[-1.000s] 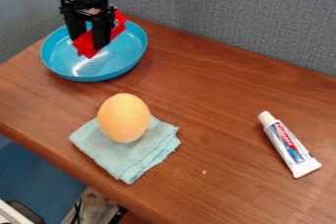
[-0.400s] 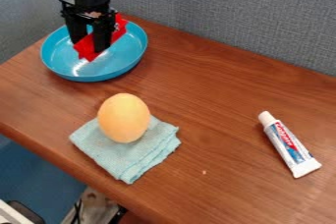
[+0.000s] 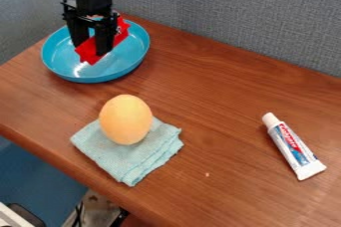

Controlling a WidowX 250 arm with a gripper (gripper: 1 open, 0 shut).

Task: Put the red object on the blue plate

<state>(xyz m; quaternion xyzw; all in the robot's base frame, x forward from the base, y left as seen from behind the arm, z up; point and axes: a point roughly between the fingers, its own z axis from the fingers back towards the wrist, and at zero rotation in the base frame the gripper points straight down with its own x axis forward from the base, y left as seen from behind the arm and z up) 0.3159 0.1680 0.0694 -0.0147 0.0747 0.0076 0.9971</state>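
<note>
The red object (image 3: 103, 38) sits gripped between the tool's (image 3: 91, 45) fingers, inside the blue plate (image 3: 60, 64).

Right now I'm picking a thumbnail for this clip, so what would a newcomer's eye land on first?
Probably the blue plate at the far left of the wooden table, with the black gripper pointing straight down into it around the red object. Next comes the orange egg-shaped ball sitting on a light blue folded cloth near the front edge. A white toothpaste tube lies alone at the right.
</note>
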